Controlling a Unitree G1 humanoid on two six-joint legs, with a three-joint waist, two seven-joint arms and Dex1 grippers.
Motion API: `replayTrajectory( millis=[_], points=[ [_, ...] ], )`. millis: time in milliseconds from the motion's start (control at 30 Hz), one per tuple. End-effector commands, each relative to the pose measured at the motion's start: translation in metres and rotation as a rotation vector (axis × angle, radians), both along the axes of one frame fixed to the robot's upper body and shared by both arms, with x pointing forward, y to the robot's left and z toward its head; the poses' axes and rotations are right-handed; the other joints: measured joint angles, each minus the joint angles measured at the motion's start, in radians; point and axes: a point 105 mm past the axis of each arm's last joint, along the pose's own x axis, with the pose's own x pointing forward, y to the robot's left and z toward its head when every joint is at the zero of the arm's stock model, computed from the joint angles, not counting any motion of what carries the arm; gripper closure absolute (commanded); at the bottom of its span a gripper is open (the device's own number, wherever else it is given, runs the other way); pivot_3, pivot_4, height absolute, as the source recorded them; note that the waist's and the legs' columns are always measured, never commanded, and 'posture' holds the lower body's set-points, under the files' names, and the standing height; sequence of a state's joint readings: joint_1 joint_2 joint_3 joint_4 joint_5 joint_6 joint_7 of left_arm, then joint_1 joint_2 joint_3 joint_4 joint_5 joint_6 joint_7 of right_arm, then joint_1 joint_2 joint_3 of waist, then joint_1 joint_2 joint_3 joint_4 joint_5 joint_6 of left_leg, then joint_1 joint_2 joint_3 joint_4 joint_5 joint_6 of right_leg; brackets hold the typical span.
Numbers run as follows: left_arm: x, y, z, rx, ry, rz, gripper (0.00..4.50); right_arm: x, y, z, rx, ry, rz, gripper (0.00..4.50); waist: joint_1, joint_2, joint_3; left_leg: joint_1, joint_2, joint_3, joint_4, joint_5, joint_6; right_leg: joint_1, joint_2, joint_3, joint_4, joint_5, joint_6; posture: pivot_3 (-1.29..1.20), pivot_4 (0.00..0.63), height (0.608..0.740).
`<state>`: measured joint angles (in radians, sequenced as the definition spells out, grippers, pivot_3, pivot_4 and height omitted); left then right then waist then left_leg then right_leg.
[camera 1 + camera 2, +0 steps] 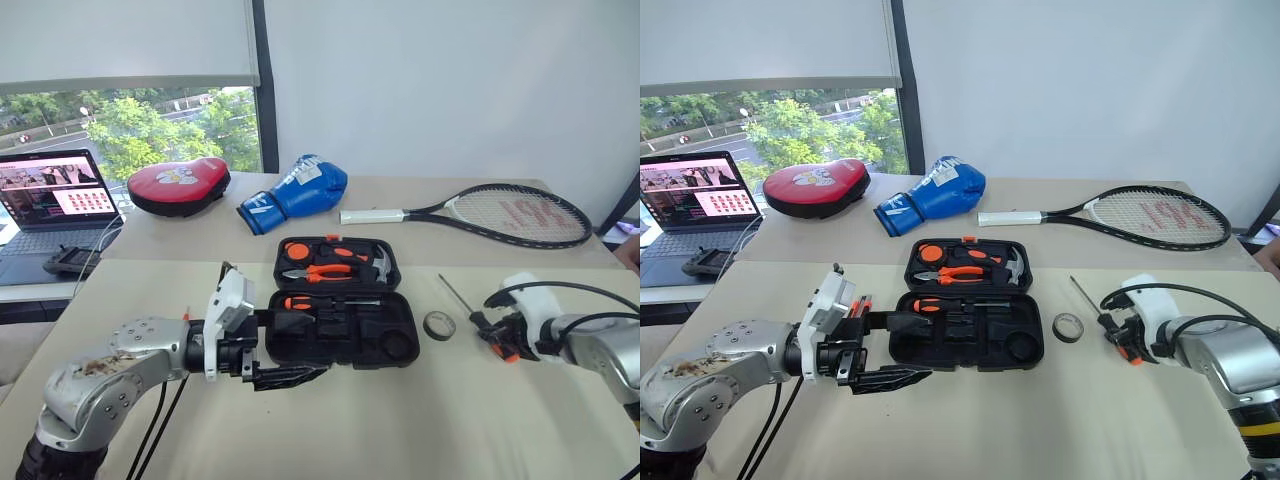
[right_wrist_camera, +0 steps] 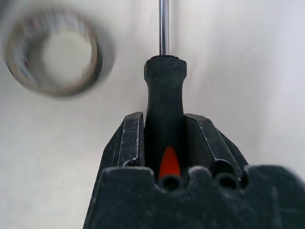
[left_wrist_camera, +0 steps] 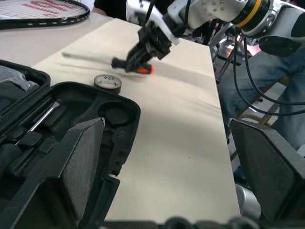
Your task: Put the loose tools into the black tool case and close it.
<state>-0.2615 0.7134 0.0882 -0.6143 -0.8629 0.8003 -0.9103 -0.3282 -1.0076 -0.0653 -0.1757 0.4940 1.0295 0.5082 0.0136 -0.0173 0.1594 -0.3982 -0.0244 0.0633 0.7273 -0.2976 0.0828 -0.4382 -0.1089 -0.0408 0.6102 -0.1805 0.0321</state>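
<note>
while the black tool case lies open near the middle of the front table, the right gripper has its two fingers pressed on both sides of a black-and-orange screwdriver. this screwdriver lies on the table to the right of the case, and its thin metal shaft points away toward the back. a small black tape roll sits flat on the table between the case and the screwdriver, near both but touching neither.

the left gripper hangs at the front left corner of the case, with its fingers spread wide and nothing between them (they point to the right, along the front edge of the case).

the back half of the case holds orange-handled pliers, a hammer and a round orange tape measure. the front half holds another black-and-orange screwdriver near the hinge, and it has a round hollow at the right front corner.

on the far table lie a red punch pad, a blue boxing glove and a tennis racket. an open laptop stands at the far left.
</note>
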Motion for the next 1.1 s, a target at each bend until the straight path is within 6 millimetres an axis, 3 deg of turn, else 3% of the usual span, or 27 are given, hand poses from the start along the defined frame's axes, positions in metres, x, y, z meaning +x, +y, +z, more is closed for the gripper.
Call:
replayTrajectory(
  millis=[33, 200, 500, 633, 900, 1100],
  points=[
    [0.005, 0.003, 0.007, -0.028, -0.098, 0.062, 0.0, 0.001, 0.027, 0.044, 0.001, -0.18, 0.171, 3.58, -0.001, 0.0, 0.0, 0.0, 0.0, 0.0, 0.0, 0.0, 0.0, 0.0, 0.0, 0.0, 0.0, 0.0, 0.0, 0.0, 0.15, 0.74],
    [-0.002, 0.015, 0.007, -0.071, -0.006, -0.003, 0.0, -0.007, 0.081, 0.048, -0.109, -0.189, 0.574, 3.58, -0.006, 0.0, 0.001, 0.002, 0.001, 0.0, -0.001, 0.0, -0.001, 0.0, 0.002, 0.0, 0.0, 0.0, 0.0, 0.0, 0.15, 0.74],
    [-0.013, 0.043, 0.007, -0.034, 0.042, 0.003, 0.0, 0.014, 0.134, 0.037, -0.326, -0.129, 1.038, 3.58, -0.011, 0.0, 0.002, 0.002, 0.001, 0.001, -0.001, 0.001, -0.002, -0.001, 0.002, 0.0, 0.0, 0.0, 0.0, 0.0, 0.15, 0.74],
    [-0.018, 0.045, 0.013, -0.023, 0.037, 0.004, 0.0, 0.029, 0.147, 0.027, -0.389, -0.091, 1.101, 3.58, -0.006, 0.0, 0.002, 0.001, 0.002, 0.0, -0.001, 0.001, -0.002, -0.001, 0.002, -0.002, 0.0, 0.0, -0.001, 0.0, 0.15, 0.74],
    [-0.018, 0.049, 0.015, -0.011, 0.027, 0.044, 0.0, 0.04, 0.144, 0.0, -0.439, 0.04, 1.116, 3.58, -0.004, 0.0, 0.003, 0.001, 0.0, -0.001, -0.001, 0.001, -0.003, -0.001, 0.001, -0.002, 0.0, 0.0, -0.001, 0.0, 0.15, 0.74],
    [-0.017, 0.043, 0.016, -0.013, 0.017, 0.059, 0.0, 0.046, 0.146, -0.003, -0.288, 0.115, 1.002, 3.58, -0.003, 0.0, 0.003, 0.004, 0.001, -0.001, -0.001, 0.001, -0.005, 0.002, 0.001, -0.002, 0.001, 0.0, -0.001, 0.0, 0.15, 0.74]
  ],
)
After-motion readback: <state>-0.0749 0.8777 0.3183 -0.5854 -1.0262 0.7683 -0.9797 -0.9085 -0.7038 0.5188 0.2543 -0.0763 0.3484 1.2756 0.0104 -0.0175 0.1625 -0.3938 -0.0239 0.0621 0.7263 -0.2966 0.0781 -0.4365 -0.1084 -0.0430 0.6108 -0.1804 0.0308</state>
